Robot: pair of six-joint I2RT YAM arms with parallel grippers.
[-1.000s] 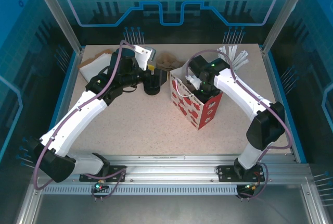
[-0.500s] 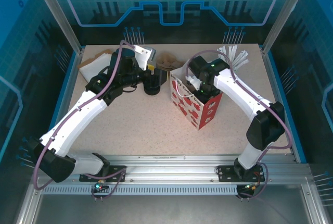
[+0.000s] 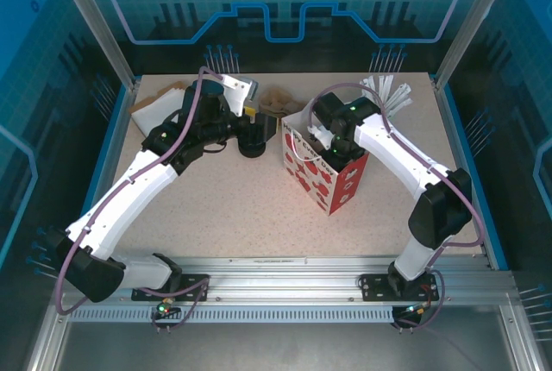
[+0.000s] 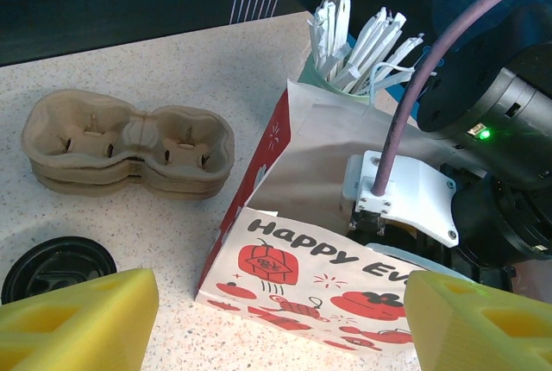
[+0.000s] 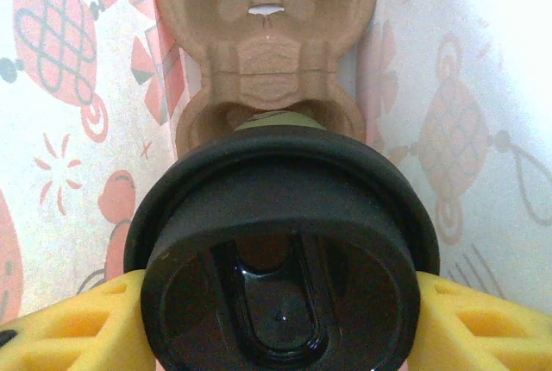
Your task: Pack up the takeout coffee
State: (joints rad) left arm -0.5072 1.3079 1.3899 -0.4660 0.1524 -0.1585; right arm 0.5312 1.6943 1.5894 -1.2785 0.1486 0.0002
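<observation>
Right claw [image 5: 276, 323] grips the takeout coffee [image 5: 276, 250], lower centre, inside the bag [image 5: 52, 129]. I'd lower it straight into the near socket of the carrier [image 5: 263, 43]. Left claw [image 4: 280, 323] gapes wide, empty.

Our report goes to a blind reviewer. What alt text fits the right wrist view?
A takeout coffee, its black lid toward the camera, is held between the right gripper's yellow fingers inside a white paper bag with red prints. Beyond it, deeper in the bag, sits a brown pulp cup carrier.
</observation>
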